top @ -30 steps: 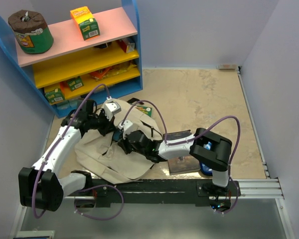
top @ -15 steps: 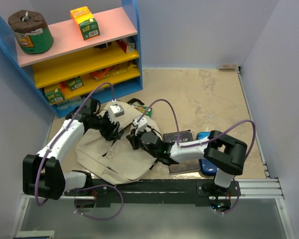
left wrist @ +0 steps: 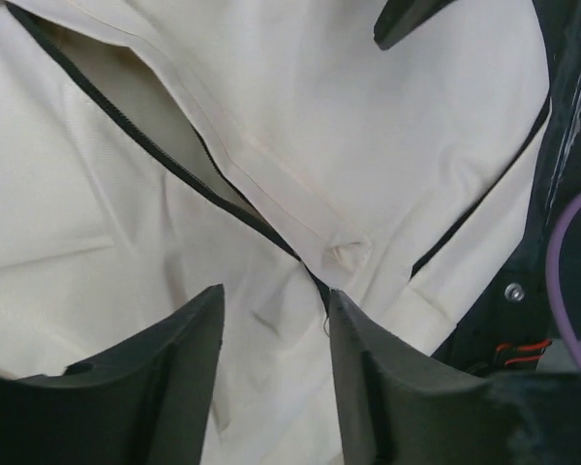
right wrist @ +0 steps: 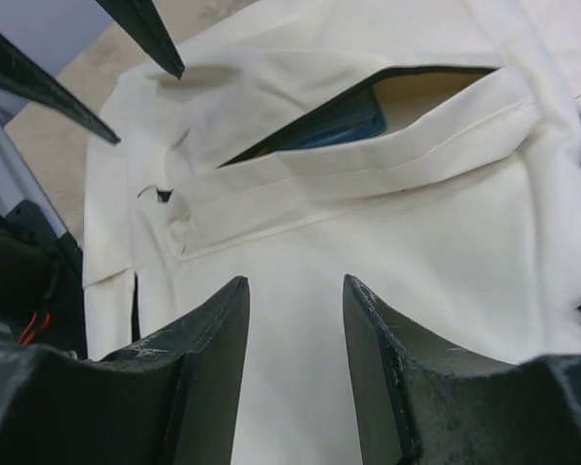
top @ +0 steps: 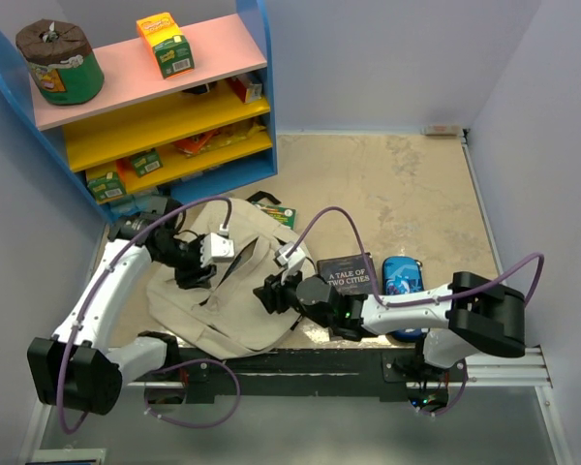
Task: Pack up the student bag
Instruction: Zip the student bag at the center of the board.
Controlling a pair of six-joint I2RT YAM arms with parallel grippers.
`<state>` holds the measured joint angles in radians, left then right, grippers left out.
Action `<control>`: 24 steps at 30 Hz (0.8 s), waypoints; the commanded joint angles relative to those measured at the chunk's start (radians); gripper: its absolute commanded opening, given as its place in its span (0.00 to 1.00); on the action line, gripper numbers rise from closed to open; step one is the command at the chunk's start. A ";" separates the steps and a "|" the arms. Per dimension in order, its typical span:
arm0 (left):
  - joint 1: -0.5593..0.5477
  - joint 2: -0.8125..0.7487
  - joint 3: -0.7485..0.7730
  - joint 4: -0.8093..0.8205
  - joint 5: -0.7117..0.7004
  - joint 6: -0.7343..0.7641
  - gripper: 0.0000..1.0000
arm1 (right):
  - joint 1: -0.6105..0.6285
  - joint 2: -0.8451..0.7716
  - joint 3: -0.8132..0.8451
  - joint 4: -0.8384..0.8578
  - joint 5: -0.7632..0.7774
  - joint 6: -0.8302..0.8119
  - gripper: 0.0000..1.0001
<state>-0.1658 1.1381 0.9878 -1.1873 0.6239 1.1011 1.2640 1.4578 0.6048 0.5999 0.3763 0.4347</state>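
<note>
The student bag, floppy beige with black zipper trim, lies flat at the near left of the floor. My left gripper is open and empty just above its top fabric, beside the open zipper slit. My right gripper is open and empty over the bag's right side. In the right wrist view the bag's opening shows a blue item inside. A dark book titled "A Tale of Two Cities" and a glossy blue pencil case lie on the floor right of the bag.
A blue shelf unit with pink and yellow boards stands at the back left, holding boxes and a roll. A green box lies by the bag's far edge. The black arm rail runs along the near edge. Walls close both sides.
My right gripper has drawn back out of the bag toward the near right, uncovering the dark book and the pencil case. My left gripper has moved nearer over the bag.
</note>
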 commanded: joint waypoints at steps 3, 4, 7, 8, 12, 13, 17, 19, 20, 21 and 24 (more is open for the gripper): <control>0.003 -0.003 -0.073 -0.127 -0.113 0.220 0.44 | 0.031 -0.008 0.024 -0.037 0.022 0.024 0.47; 0.002 0.009 -0.089 -0.121 -0.134 0.209 0.43 | 0.034 -0.008 0.023 -0.037 0.024 0.029 0.47; 0.002 0.031 -0.147 -0.068 -0.150 0.192 0.43 | 0.035 -0.004 0.023 -0.035 0.024 0.035 0.47; 0.002 0.028 -0.159 -0.045 -0.153 0.186 0.44 | 0.035 -0.002 0.024 -0.035 0.021 0.033 0.47; 0.002 0.037 -0.215 0.024 -0.144 0.186 0.45 | 0.037 0.004 0.032 -0.040 0.026 0.033 0.47; 0.002 0.043 -0.216 0.031 -0.138 0.184 0.46 | 0.037 0.004 0.035 -0.041 0.029 0.032 0.47; 0.002 0.095 -0.224 0.084 -0.130 0.155 0.44 | 0.038 0.015 0.044 -0.042 0.032 0.033 0.47; 0.000 0.107 -0.233 0.124 -0.124 0.140 0.43 | 0.038 0.025 0.052 -0.043 0.029 0.033 0.46; 0.000 0.117 -0.239 0.139 -0.124 0.134 0.43 | 0.037 0.030 0.055 -0.043 0.029 0.033 0.46; -0.004 0.124 -0.250 0.175 -0.125 0.128 0.42 | 0.037 0.033 0.058 -0.043 0.029 0.035 0.46; -0.006 0.146 -0.261 0.225 -0.148 0.098 0.39 | 0.038 0.042 0.062 -0.045 0.029 0.036 0.45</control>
<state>-0.1661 1.2602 0.7452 -1.0729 0.4755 1.2304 1.2957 1.4921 0.6243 0.5385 0.3775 0.4538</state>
